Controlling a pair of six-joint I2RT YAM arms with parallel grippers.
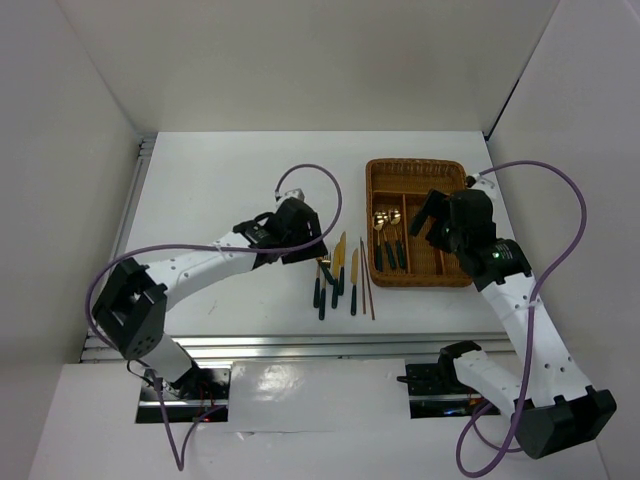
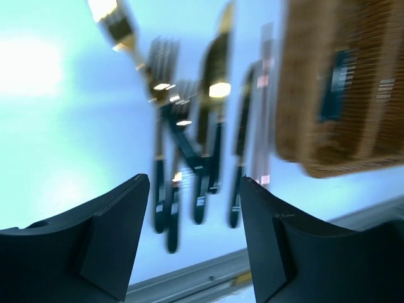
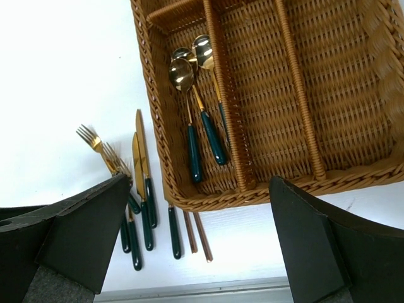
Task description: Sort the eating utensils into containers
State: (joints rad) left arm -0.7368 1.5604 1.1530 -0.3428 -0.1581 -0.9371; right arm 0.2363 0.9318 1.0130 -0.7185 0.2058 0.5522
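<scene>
Inside woven wicker tray point(image 3: 353, 95), gold spoons point(image 3: 182, 74)

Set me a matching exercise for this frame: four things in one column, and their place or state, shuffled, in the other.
Things:
1 spoons
2 forks
3 chopsticks
4 right tool

Places or states:
A on the table, nearest the wicker tray
B open, over the tray
C in the tray's leftmost long compartment
D on the table, far left of the loose group

Pairs: 1-C, 2-D, 3-A, 4-B
</scene>
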